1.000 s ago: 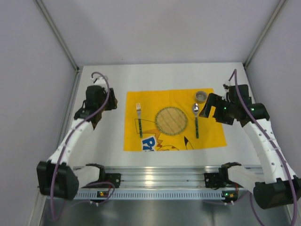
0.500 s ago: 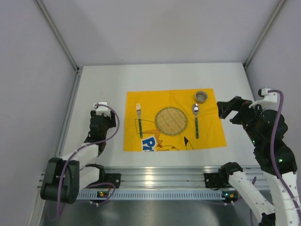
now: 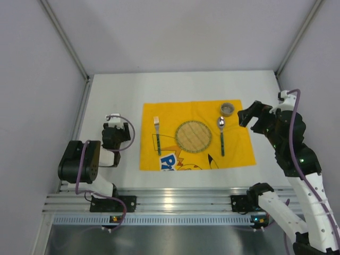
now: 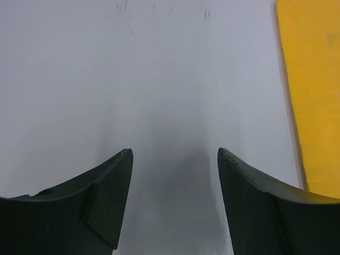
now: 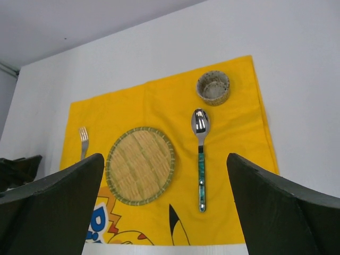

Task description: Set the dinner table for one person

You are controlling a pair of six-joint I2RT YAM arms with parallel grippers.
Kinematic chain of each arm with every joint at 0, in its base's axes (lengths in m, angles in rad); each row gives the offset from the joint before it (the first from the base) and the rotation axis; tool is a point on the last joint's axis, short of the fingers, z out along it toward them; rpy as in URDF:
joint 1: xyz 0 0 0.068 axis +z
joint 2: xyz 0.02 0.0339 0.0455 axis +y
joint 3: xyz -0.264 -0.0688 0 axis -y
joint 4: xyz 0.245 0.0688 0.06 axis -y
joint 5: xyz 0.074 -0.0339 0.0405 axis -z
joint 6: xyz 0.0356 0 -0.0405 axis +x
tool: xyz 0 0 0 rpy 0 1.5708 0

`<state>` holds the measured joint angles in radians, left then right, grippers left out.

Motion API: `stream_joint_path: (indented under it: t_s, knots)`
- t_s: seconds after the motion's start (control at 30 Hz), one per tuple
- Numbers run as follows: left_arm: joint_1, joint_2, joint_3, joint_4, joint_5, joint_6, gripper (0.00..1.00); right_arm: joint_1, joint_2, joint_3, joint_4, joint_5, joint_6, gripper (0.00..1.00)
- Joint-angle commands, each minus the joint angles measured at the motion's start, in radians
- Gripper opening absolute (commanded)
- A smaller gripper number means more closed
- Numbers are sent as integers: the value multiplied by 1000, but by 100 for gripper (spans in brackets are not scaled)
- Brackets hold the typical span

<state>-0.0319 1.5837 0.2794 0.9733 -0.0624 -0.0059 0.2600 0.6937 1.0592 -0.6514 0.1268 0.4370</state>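
— Seemingly all laid: what do we see on the large white matte rectangular dinner table (image 3: pixel 180 85)?

— We see it spanning the whole booth floor, with a yellow cartoon-printed cloth (image 3: pixel 159 109) at its centre. On the cloth lies a round woven straw plate (image 3: pixel 194 136). A green-handled metal fork (image 3: pixel 157 135) is at the plate's 9 o'clock, a teal-handled metal spoon (image 3: pixel 221 135) at its 3 o'clock and a small speckled round cup (image 3: pixel 227 109) at its 1 o'clock.

— And the claws?

— The left gripper (image 4: pixel 175 154) hangs low over bare tabletop at the cloth's 9 o'clock, fingers spread with nothing between them. The right gripper (image 5: pixel 164 159), raised at the cloth's 3 o'clock, is likewise spread and empty.

— How would the table handle?

— We judge it stiff, heavy and fixed: nothing to take hold of, only a surface to set things on. Its matte face should keep the soft cloth from sliding. Were any piece to need straightening, we would pinch the cutlery mid-handle, since the slim polished metal looks slippery.
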Motion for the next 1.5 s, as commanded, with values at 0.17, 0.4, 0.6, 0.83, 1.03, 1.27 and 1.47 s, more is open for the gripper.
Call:
stream_joint_path:
  t_s: [0.17,0.4,0.6,0.83,1.03,1.27,1.47]
  knots:
    - [24,-2,38,128,87,-37,79,7,21,-435,439,-28,-49,100]
    - [24,-7,34,131,87,-37,99,7,193,-461,644,-1,-217,100]
    - [24,-8,35,131,88,-37,99,-21,317,-531,910,54,-474,100]
    - [24,-10,35,131,87,-37,99,-119,596,-709,1429,-85,-540,100]
    - [24,-8,34,131,87,-37,99,-202,730,-657,1516,-86,-502,100]
    - [24,-8,34,131,87,-39,99,-286,742,-816,1806,-171,-461,100]
    - [26,-8,35,131,87,-37,99,-275,760,-817,1843,-199,-475,100]
